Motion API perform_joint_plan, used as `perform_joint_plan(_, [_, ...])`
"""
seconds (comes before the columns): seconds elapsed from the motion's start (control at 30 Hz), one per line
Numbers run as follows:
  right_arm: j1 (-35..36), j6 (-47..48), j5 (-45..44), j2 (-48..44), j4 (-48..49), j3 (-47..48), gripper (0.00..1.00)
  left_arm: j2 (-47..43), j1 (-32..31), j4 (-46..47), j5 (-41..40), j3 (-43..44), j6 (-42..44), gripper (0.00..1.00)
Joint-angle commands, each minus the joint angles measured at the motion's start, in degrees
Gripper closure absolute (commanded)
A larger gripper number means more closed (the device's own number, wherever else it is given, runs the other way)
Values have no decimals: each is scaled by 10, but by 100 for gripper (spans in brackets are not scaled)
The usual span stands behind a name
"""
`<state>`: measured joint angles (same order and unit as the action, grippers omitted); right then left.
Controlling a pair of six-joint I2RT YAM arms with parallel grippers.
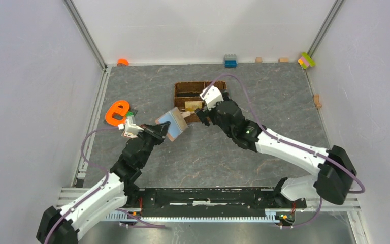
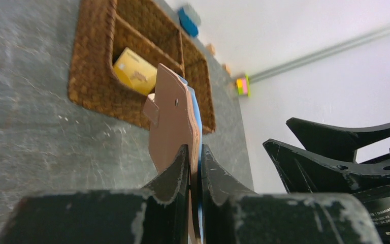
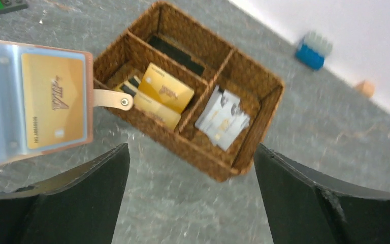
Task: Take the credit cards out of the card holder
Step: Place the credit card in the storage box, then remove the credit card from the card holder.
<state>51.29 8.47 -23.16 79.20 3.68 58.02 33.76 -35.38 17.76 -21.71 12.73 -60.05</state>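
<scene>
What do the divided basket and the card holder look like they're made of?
Basket: woven brown fibre, likely wicker or seagrass; the plaited texture shows on its walls. Card holder: smooth matte leather or imitation, with a snap tab; its inside pocket looks like clear bluish plastic.

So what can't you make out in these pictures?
Right wrist view: the card holder runs off the left edge; whether more cards lie under its gold card is hidden.
Left wrist view: the holder is edge-on in the left gripper, its inside unseen.
Right wrist view: print on the gold cards in the woven basket is blurred; the dark thing in its far compartment is too shadowed to name.
Top view: the right arm covers part of the basket.
</scene>
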Motion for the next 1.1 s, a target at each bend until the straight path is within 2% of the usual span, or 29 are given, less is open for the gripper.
perform_joint_plan(0.0, [-1,-163,-42,-60,-23,-68,2,76,-1,124,116,33,21,98])
perform_joint_plan(0.03, [-4,-178,-41,-75,-22,-82,2,87,-2,138,138,36,25,98])
perform_joint_plan(0.2, [-60,-230,81,-166,78,-199,2,116,-1,219,210,33,40,98])
perform_joint_plan(0.37, [-187,-307,292,-205,143,-281,2,152,-1,280,282,43,36,98])
perform_joint_plan(0.47, [-218,-334,388,-206,200,-305,2,180,-2,327,318,47,26,98])
perform_joint_plan(0.63, [-226,-350,448,-212,250,-325,2,216,-1,402,359,45,2,98])
perform_joint_plan(0.87, [-252,-468,554,-200,441,-390,2,233,-1,480,369,27,-27,98])
perform_joint_plan(1.07, [-261,-531,605,-174,563,-415,2,264,-1,535,421,41,-51,98])
